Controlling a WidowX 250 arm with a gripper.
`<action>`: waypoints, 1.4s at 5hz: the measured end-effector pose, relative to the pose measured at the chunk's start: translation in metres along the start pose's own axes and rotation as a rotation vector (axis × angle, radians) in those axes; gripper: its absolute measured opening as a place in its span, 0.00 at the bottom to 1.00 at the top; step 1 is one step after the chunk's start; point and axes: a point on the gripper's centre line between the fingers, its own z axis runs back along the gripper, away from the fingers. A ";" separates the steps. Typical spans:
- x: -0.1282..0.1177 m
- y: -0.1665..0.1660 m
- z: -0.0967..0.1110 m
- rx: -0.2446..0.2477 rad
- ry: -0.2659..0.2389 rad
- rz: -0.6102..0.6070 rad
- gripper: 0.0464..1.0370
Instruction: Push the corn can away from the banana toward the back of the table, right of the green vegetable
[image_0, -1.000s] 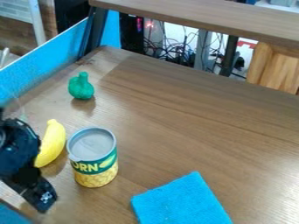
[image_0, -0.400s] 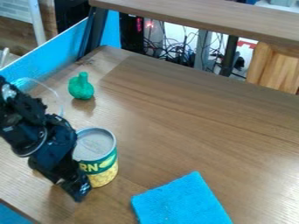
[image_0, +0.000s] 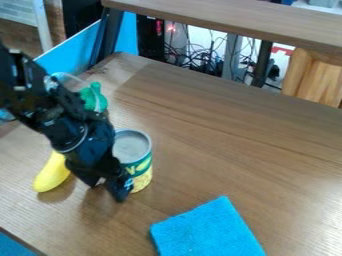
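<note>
**We see a black gripper (image_0: 110, 189) right by a can (image_0: 141, 172)**

Closest to us, down in the left corner, we see a bit of something blue (image_0: 15, 246) past the edge of the brown wood table (image_0: 234, 140). Also near us, a bright blue cloth (image_0: 207, 230) lies flat on the table, and its near end goes out of our view.

A little farther back, on the left half of the table, the gripper hangs low and points down. We cannot tell if it is open, shut or holding on to something. It hides part of the can's left side, and we can't say if the two touch.

To the left of the gripper, we see a yellow banana (image_0: 52, 175) lying on the table. The black arm (image_0: 40, 100) comes in from the upper left and covers its top end.

The can stands up straight, just to the right of the gripper. It has a gray top and a green and yellow side, and it is well apart from the cloth.

Behind the can and more to the left, we spot a green toy (image_0: 98, 97), partly behind the arm. Farther away are a blue panel (image_0: 67, 52), a tangle of wires (image_0: 200, 62) and a long wood shelf (image_0: 220, 16).
</note>
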 end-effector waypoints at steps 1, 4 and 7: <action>0.019 -0.002 -0.009 -0.010 -0.006 0.019 0.96; 0.079 -0.020 -0.034 -0.054 -0.010 0.029 0.96; 0.128 -0.037 -0.056 -0.057 0.009 0.004 0.96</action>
